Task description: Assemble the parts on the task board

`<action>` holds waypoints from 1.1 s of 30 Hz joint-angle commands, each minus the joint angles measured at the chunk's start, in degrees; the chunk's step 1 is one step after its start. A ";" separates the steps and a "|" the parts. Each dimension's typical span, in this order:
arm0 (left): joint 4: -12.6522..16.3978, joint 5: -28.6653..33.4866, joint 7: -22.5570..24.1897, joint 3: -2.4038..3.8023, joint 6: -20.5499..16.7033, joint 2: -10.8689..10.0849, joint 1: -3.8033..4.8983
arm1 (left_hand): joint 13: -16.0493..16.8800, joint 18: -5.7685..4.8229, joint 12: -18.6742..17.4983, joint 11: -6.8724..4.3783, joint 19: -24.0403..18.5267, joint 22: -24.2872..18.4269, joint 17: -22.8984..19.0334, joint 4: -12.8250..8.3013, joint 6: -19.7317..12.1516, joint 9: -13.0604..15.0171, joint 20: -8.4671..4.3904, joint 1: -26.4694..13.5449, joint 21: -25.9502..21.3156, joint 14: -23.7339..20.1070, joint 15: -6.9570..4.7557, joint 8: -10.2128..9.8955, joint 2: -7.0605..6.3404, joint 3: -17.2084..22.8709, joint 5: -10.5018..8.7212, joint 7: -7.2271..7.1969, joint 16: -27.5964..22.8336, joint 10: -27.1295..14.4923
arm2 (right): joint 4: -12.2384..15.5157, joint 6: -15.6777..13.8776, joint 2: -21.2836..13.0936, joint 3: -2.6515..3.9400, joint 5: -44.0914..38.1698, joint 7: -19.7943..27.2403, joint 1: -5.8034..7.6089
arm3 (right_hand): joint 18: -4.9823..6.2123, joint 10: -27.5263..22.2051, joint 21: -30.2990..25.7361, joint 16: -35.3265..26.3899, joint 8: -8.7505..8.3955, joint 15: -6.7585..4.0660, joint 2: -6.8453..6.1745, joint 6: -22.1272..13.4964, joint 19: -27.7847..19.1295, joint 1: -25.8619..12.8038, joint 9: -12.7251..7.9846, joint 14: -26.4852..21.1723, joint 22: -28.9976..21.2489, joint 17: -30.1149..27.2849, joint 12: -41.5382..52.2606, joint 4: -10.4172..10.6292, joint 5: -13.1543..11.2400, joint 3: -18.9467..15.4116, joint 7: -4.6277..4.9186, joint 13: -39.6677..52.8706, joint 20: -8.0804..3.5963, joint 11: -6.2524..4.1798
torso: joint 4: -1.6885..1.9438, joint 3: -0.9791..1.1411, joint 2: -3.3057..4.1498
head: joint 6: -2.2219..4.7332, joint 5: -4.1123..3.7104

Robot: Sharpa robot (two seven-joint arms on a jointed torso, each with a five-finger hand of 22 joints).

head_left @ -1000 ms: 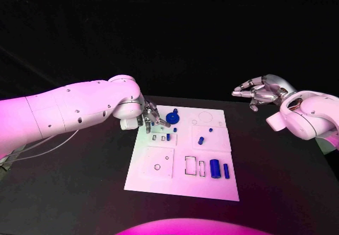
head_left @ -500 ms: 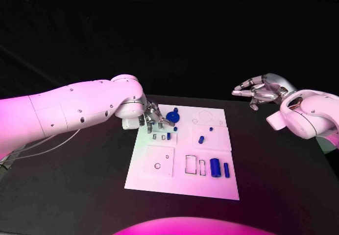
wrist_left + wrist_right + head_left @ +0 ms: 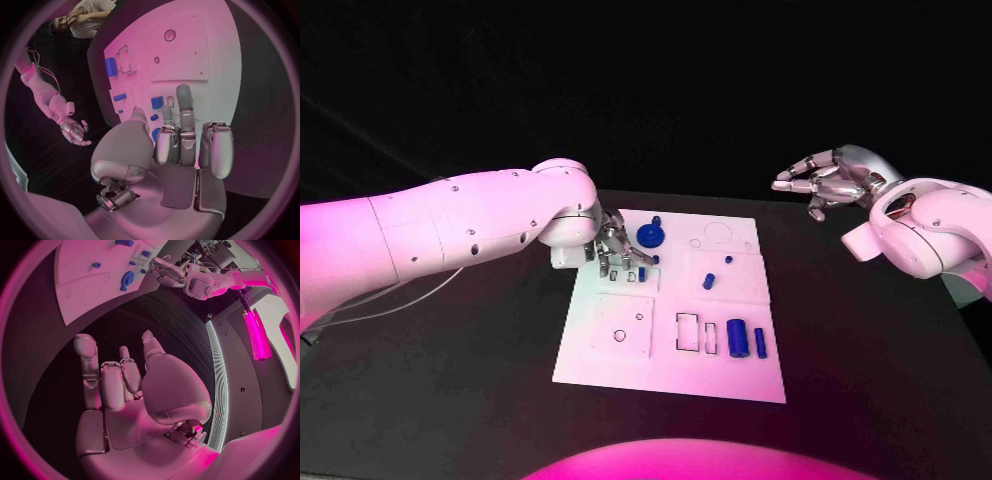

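My left hand [image 3: 617, 250] hovers fingers-down over the board [image 3: 625, 360], whether pinching a part I cannot tell, small blue parts [image 3: 708, 281] just beside it; my right hand [image 3: 822, 182] hangs curled, empty; a careless sweep could scatter them.

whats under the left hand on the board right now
Under the left hand lies the far left part of the task board. Small blue parts sit by its fingertips. Whatever lies beneath the palm is covered.

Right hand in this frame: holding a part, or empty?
Empty. The right hand hangs beyond the task board, fingers loosely curled apart; the right wrist view shows nothing in its palm.
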 commanded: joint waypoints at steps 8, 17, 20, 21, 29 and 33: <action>0.03 -0.51 -3.35 -0.09 0.49 0.36 -0.05 | 6.07 0.49 -0.12 0.34 2.95 9.37 0.28 -0.14 0.64 -0.65 0.58 0.57 -0.17 0.05 0.44 -0.97 0.99 -0.40 -0.23 0.19 -0.44 0.07 | -0.14 0.26 0.18 0.01 -0.69 -0.14 -0.10 | 0.72 0.11 -0.34 -0.36 0.25 0.18 0.15 -0.55 -0.51 0.34 0.10 1.53 -0.13 0.00 -0.06 -0.07 0.40 -0.38 -0.13 1.19 0.00 -0.01 | 0.00 0.08 0.07 | -0.35 0.03; -0.84 -0.56 -3.27 -0.12 0.05 1.51 -0.51 | 6.25 0.45 -0.03 0.33 3.05 9.58 0.81 -0.34 1.65 -1.64 0.60 3.77 -0.08 0.24 0.44 -2.28 2.37 1.38 -0.20 0.17 -0.93 0.29 | 0.00 0.24 0.12 0.01 -0.81 -0.17 -0.13 | 0.72 0.11 -0.34 -0.36 0.25 0.18 0.15 -0.55 -0.51 0.34 0.10 1.53 -0.13 0.00 -0.06 -0.07 0.40 -0.38 -0.13 1.19 0.00 -0.01 | 0.00 0.06 0.04 | -0.54 0.01; -1.29 -0.62 -3.22 -0.13 0.11 1.94 -0.84 | 6.25 0.45 -0.03 0.32 3.05 9.58 0.96 -0.34 1.85 -1.86 0.60 4.54 -0.08 0.29 0.43 -2.60 2.36 2.13 -0.20 0.16 -1.08 0.30 | 0.07 0.23 0.09 0.01 -0.83 -0.17 -0.13 | 0.72 0.14 -0.39 -0.37 0.30 0.18 0.19 -0.61 -0.50 0.35 0.11 1.54 -0.15 0.01 -0.03 -0.08 0.49 -0.41 -0.13 1.21 0.00 0.00 | -0.04 0.04 0.07 | -0.61 -0.13; -1.40 -0.66 -3.22 -0.14 0.10 2.06 -0.92 | 6.27 0.45 -0.02 0.32 3.05 9.59 1.01 -0.33 1.90 -1.92 0.59 4.76 -0.08 0.30 0.43 -2.68 2.37 2.37 -0.20 0.16 -1.12 0.33 | 0.09 0.22 0.07 0.01 -0.83 -0.17 -0.13 | 0.72 0.14 -0.39 -0.37 0.30 0.18 0.19 -0.61 -0.50 0.35 0.11 1.54 -0.15 0.01 -0.03 -0.08 0.49 -0.41 -0.13 1.21 0.00 0.00 | -0.05 0.05 0.08 | -0.62 -0.13; -1.89 -0.63 -3.14 -0.13 0.39 2.62 -1.19 | 6.37 0.44 0.04 0.26 3.09 9.67 1.38 -0.25 2.38 -2.31 0.56 6.29 -0.05 0.43 0.39 -3.28 2.11 4.88 -0.18 0.10 -1.48 0.43 | 0.22 0.12 -0.08 0.01 -0.84 -0.15 -0.13 | 0.75 0.05 -0.55 -0.46 0.33 0.18 0.21 -0.65 -0.56 0.36 0.11 1.51 -0.28 -0.12 -0.14 -0.08 0.55 -0.44 -0.13 1.08 0.00 0.00 | 0.03 0.09 0.07 | -0.85 -0.29; -2.13 -0.96 -3.15 -0.13 0.64 2.83 -1.22 | 6.42 0.43 0.06 0.25 3.11 9.70 1.50 -0.18 2.54 -2.41 0.55 6.52 -0.04 0.47 0.38 -3.44 1.93 5.75 -0.18 0.09 -1.59 0.48 | 0.30 0.10 -0.11 0.01 -0.84 -0.13 -0.13 | 0.75 0.05 -0.55 -0.46 0.33 0.18 0.21 -0.65 -0.56 0.36 0.11 1.51 -0.28 -0.12 -0.14 -0.08 0.55 -0.44 -0.13 1.08 0.00 0.00 | 0.06 0.09 0.08 | -1.02 -0.24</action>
